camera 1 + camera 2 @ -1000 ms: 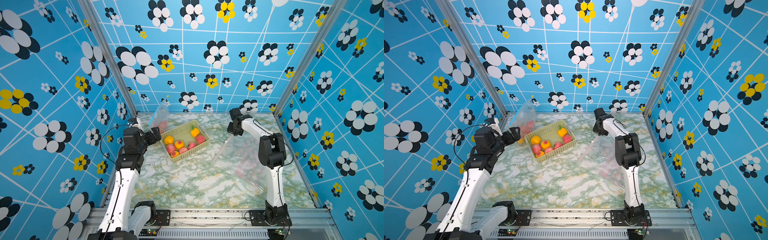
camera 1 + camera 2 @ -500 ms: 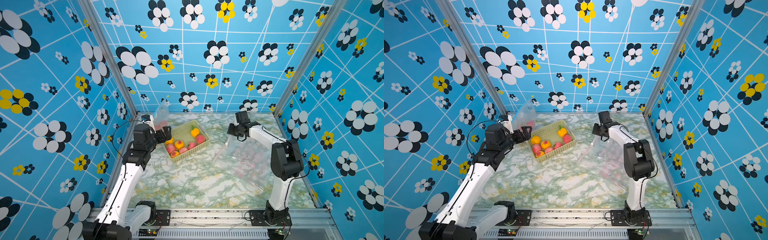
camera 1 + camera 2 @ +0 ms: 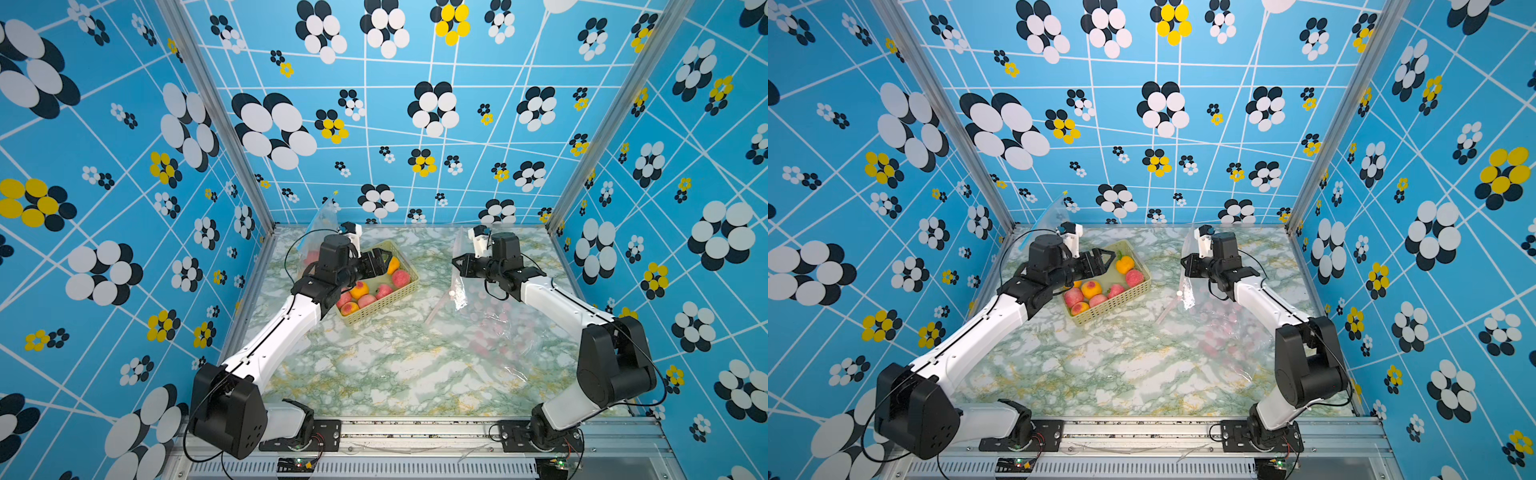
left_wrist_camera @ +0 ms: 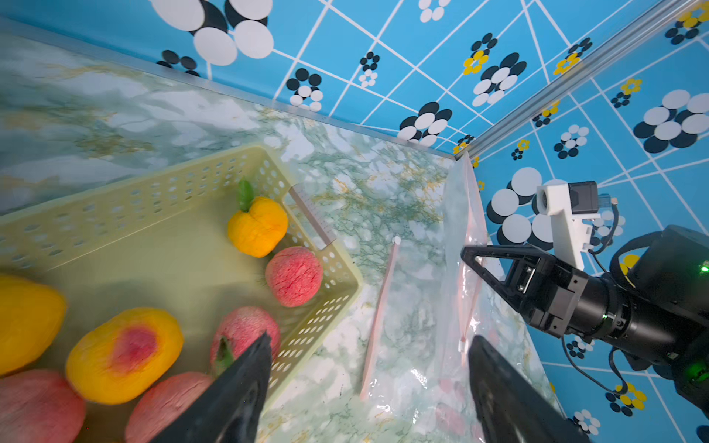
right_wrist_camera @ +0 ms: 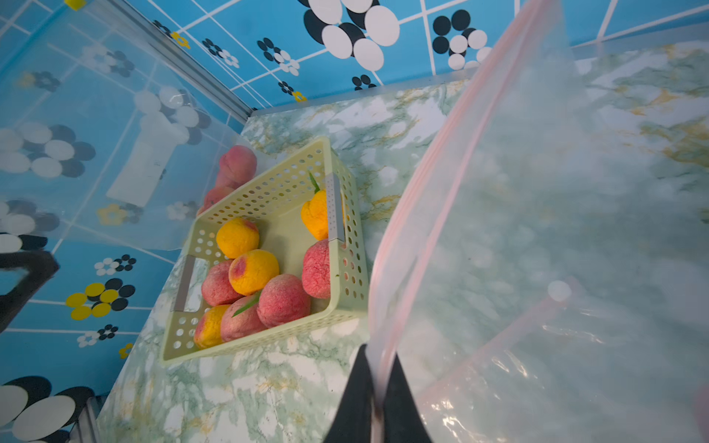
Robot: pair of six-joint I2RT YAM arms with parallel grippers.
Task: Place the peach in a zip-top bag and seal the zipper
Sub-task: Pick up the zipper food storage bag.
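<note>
Several peaches (image 3: 400,277) lie in a pale green basket (image 3: 374,311) at the back left of the table. My left gripper (image 3: 380,259) hangs open over the basket. In the left wrist view its fingertips (image 4: 264,339) straddle the basket's corner, one just above a red peach (image 4: 245,330). My right gripper (image 3: 457,266) is shut on the upper rim of the clear zip-top bag (image 3: 494,328) and holds it lifted. The bag's lower pink zipper strip (image 3: 436,309) rests on the table, so the mouth gapes toward the basket. The right wrist view shows the rim pinched between the jaws (image 5: 378,356).
A second clear bag (image 5: 96,134) with peaches inside (image 5: 238,163) leans in the back left corner behind the basket. A yellow pepper-like fruit (image 3: 392,264) lies in the basket. Blue patterned walls enclose the marble table (image 3: 374,374) on three sides.
My left arm has swung from the corner bag out over the basket, and its jaws have narrowed a little. My right gripper has lifted the bag's rim.
</note>
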